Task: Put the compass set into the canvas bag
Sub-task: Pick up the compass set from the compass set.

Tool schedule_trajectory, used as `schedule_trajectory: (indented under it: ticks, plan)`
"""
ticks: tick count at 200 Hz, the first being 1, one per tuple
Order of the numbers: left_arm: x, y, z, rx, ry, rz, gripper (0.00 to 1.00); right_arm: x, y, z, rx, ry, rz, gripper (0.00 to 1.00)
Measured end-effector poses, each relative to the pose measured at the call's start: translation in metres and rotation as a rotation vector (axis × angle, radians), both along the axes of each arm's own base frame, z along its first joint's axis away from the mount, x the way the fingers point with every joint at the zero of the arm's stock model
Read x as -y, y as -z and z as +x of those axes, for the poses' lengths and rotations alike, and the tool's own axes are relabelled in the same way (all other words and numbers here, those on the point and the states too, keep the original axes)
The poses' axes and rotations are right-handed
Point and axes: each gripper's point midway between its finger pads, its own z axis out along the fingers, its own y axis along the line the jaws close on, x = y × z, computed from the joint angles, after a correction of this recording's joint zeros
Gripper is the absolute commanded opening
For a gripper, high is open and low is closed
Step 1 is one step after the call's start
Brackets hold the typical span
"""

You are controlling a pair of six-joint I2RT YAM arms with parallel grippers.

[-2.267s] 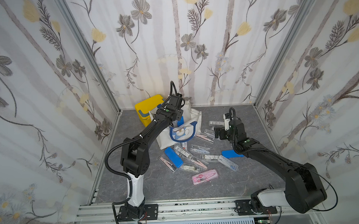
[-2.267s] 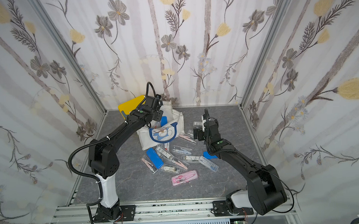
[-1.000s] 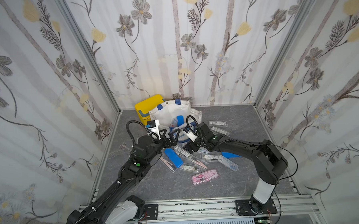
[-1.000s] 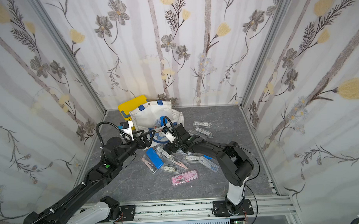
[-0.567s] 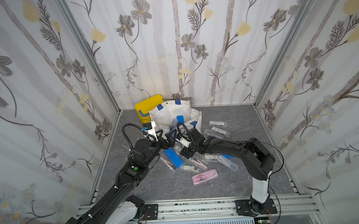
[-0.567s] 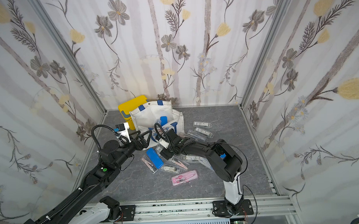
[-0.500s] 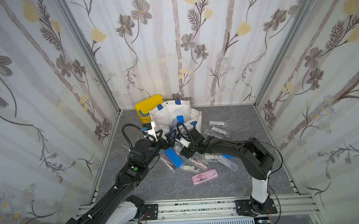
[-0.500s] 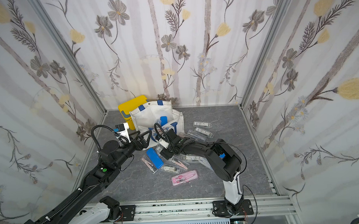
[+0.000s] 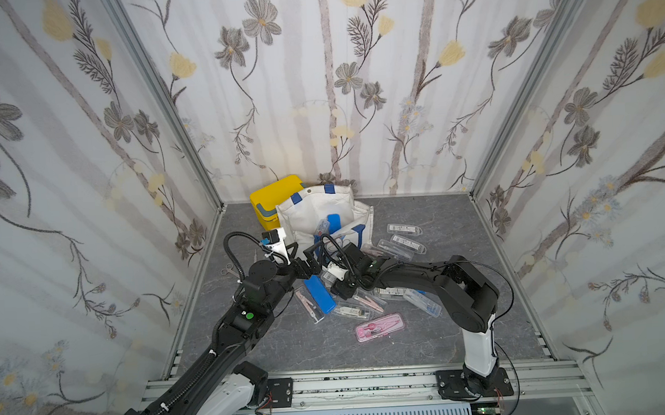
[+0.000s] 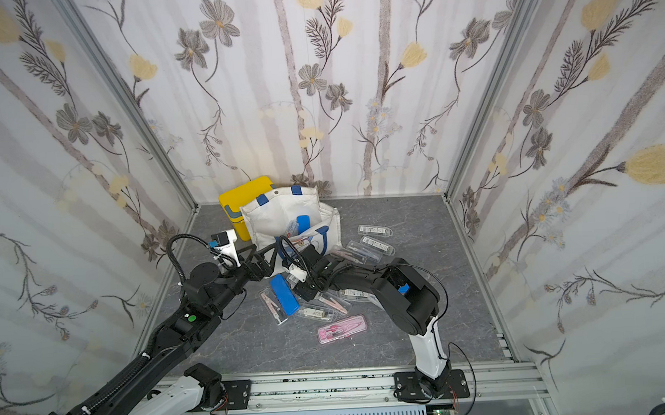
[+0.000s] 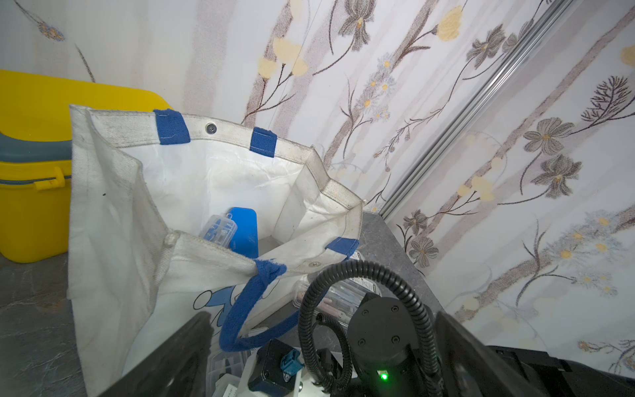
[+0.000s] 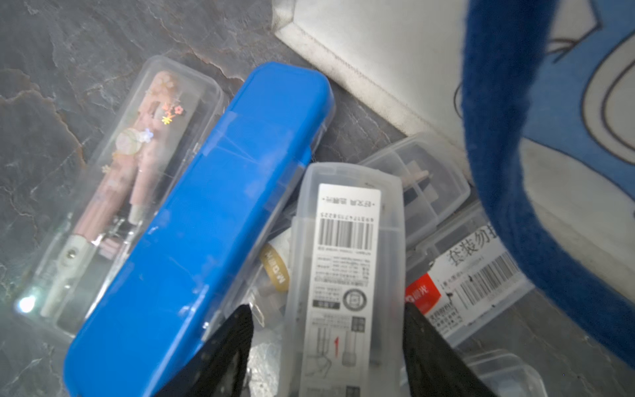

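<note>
The white canvas bag stands open at the back, with a blue case and a clear case inside. Several compass set cases lie in a pile in front of it. My right gripper is low over that pile. It is open, its fingers either side of a clear labelled compass set case, with a gap still showing on one side. My left gripper hangs wide open just in front of the bag, above the right wrist, holding nothing.
A yellow plastic box sits behind the bag on the left. A blue case and a clear case with a pink compass lie beside the straddled one. The bag's blue handle hangs close by. A pink case lies nearer the front.
The left arm has pulled back from the bag's mouth to just in front of it. The right gripper has swung from the right side over to the pile, and its jaws have narrowed round the labelled case.
</note>
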Motion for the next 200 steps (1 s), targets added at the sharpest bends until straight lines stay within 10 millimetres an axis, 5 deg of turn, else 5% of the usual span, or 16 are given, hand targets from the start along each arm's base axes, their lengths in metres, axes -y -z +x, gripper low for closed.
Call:
schedule_trajectory:
  ticks: [76, 122, 159, 200]
  plan:
    - [-0.003, 0.001, -0.001, -0.001, -0.015, 0.006, 1.00, -0.003, 0.000, 0.000, -0.001, -0.005, 0.006, 0.42]
    - [-0.005, 0.004, -0.002, -0.008, -0.022, 0.012, 1.00, -0.002, -0.005, -0.001, 0.006, -0.008, 0.010, 0.41]
    - [-0.011, 0.000, -0.004, 0.009, -0.047, 0.004, 1.00, -0.004, -0.028, -0.005, 0.038, -0.038, 0.055, 0.41]
    - [-0.032, -0.009, -0.007, 0.041, -0.143, -0.016, 1.00, -0.015, -0.075, -0.016, 0.088, -0.133, 0.161, 0.41]
